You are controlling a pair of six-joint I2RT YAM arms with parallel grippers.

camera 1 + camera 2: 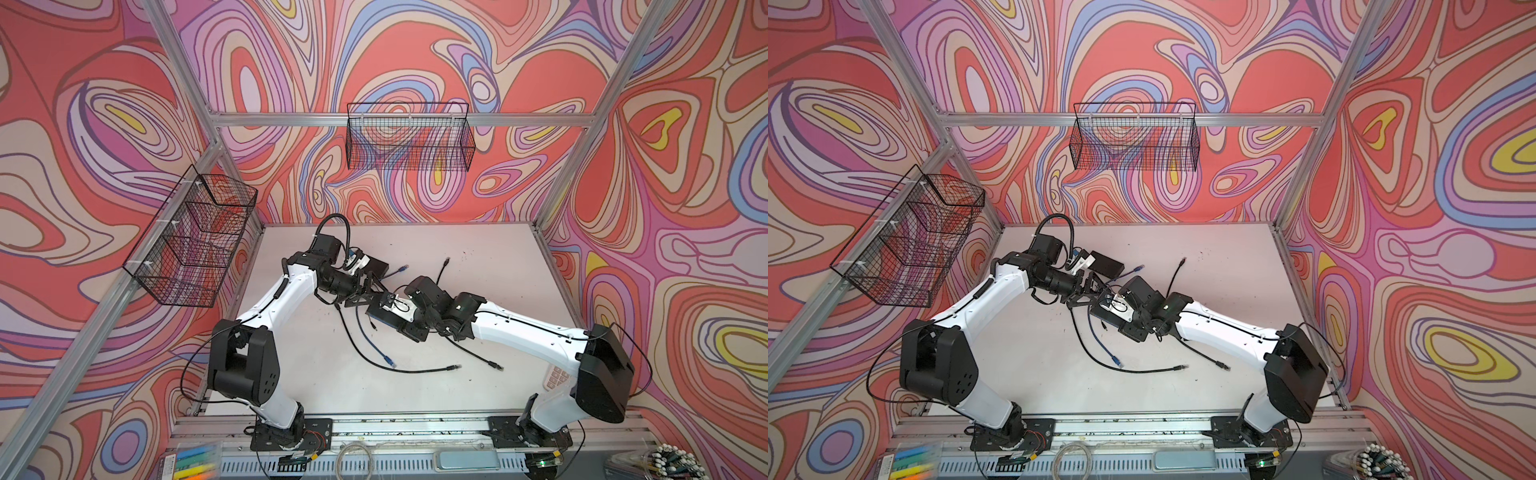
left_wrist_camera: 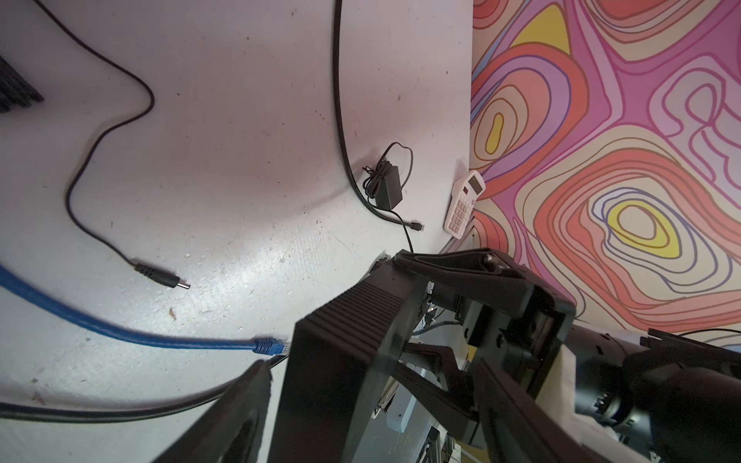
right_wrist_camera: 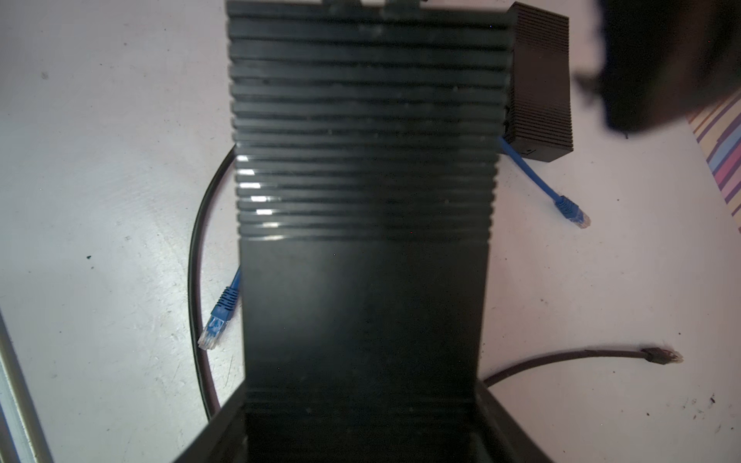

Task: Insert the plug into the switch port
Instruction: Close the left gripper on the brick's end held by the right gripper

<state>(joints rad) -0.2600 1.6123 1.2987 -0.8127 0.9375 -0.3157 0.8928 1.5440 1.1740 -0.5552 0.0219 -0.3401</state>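
Left gripper [image 1: 368,296]: jaws spread wide, astride one end of the switch [image 3: 361,160]. The left wrist view shows bare table [image 2: 240,160] between one finger and the casing, so it is not clamped.

Right gripper [image 3: 361,401]: closed across the switch's other end, apparently holding it clear of the table mid-workspace.

Neither gripper has a plug. The blue plug [image 1: 390,362] lies loose on the table near the switch.

Judged: switch secured; plug pick-up and insertion both left.

Ports are hidden in every view. Only the left wrist view shows the power adapter [image 2: 387,188]; only the top views show both arms.
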